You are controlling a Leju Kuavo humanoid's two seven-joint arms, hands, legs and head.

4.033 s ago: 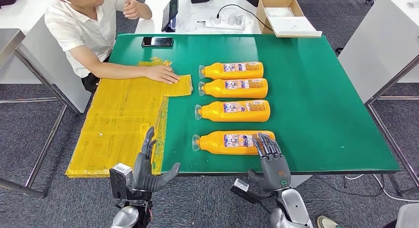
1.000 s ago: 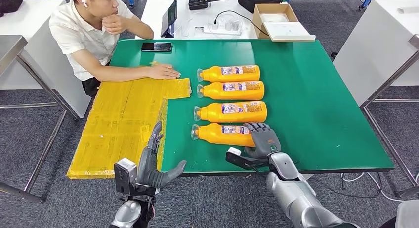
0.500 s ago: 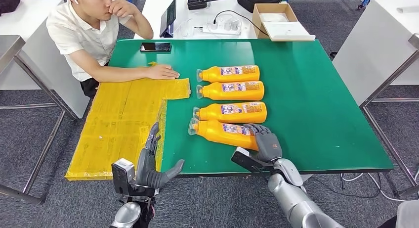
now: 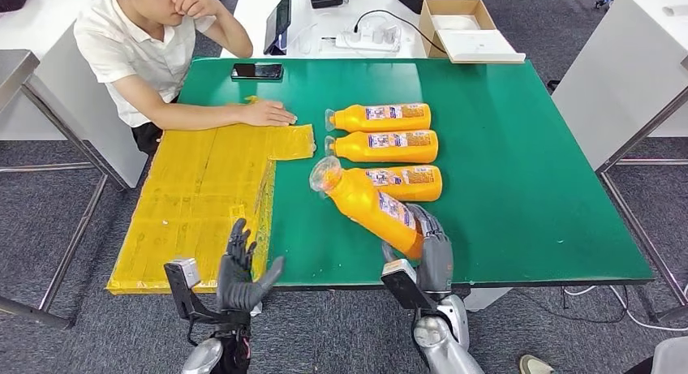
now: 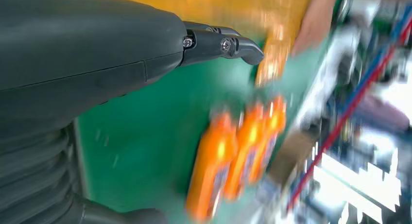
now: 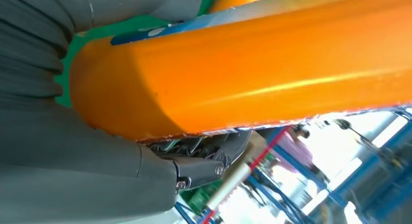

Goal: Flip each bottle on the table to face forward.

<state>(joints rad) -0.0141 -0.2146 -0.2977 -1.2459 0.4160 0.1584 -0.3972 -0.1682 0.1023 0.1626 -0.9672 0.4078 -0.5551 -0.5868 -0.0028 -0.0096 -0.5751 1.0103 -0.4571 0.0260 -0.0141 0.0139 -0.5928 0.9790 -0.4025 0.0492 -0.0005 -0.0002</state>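
Bottles of orange plastic with clear caps and printed labels lie on a green table top. Three of them rest on their sides in a row, caps toward the robot's left: the farthest bottle, the middle bottle just beside it, and the nearest lying bottle, partly hidden behind the raised one. A fourth orange bottle is lifted off the table and tilted, its clear cap up and toward the left, its base down in the robot's right hand. That hand is wrapped around the bottle's lower end at the near edge of the table; in the right wrist view the grey thumb and fingers press on opposite sides of the orange body.

The left hand hangs at the near edge of the table, fingers spread apart and holding nothing, above a sheet of yellow crinkled plastic that covers the table's left part. A person in a white shirt sits at the far left corner, one hand flat on the sheet. A black phone lies near the far edge.
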